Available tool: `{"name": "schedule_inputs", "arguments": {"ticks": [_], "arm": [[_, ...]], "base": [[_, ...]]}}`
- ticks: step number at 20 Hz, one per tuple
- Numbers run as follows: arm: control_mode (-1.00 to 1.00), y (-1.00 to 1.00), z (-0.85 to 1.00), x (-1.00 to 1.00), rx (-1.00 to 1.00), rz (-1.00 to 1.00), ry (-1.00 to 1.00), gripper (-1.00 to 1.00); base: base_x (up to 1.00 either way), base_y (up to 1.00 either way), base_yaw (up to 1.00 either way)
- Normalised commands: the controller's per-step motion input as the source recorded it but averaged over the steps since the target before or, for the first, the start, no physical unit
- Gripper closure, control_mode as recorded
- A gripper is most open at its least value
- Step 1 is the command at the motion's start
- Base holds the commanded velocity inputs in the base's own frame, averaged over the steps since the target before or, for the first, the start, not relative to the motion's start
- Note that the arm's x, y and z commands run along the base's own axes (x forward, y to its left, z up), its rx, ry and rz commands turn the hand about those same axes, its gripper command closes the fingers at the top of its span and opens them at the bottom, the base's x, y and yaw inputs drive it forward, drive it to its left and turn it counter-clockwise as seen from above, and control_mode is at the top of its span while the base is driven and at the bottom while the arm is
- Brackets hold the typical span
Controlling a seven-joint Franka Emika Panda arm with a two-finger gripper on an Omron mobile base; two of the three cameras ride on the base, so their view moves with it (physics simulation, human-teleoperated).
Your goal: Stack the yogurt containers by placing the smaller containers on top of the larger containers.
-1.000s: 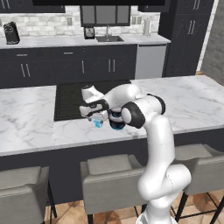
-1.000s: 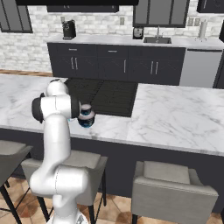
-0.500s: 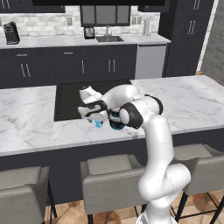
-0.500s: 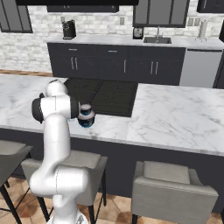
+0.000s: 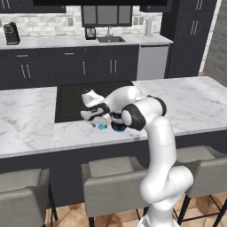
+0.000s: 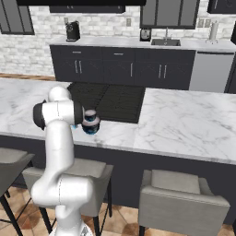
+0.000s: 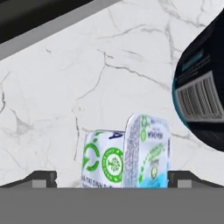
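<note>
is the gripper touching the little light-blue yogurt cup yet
Apart. In the hand view the gripper stands open, bare marble showing between the left tip and the light-blue cup.

The tiny light-blue cup (image 7: 127, 155) lies on the marble bench (image 7: 65, 87), its green-and-white label facing up. Just beside it sits a dark cup (image 7: 202, 94) with a barcode and blue base (image 6: 91, 129), its top pale (image 6: 90, 113).

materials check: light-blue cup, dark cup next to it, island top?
Light-blue cup: looks like thin plastic with a glossy printed label, green and white graphics on its faces.
Dark cup: probably plastic too, with a dark wrap carrying a barcode and teal band.
Island top: looks like polished marble or an imitation, white with grey veins.
</note>
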Motion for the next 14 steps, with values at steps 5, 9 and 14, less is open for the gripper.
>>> {"name": "schedule_inputs", "arguments": {"ticks": [5, 9, 14], "arm": [[-1.0, -0.05, -0.28, -0.17, -0.02, 0.0, 0.0, 1.0], [-1.0, -0.08, -0.27, -0.18, -0.01, 0.0, 0.0, 1.0], [-1.0, -0.05, -0.23, -0.16, -0.03, 0.0, 0.0, 1.0]], "base": [[0.0, 0.0, 0.0], [0.0, 0.0, 0.0], [0.0, 0.0, 0.0]]}}
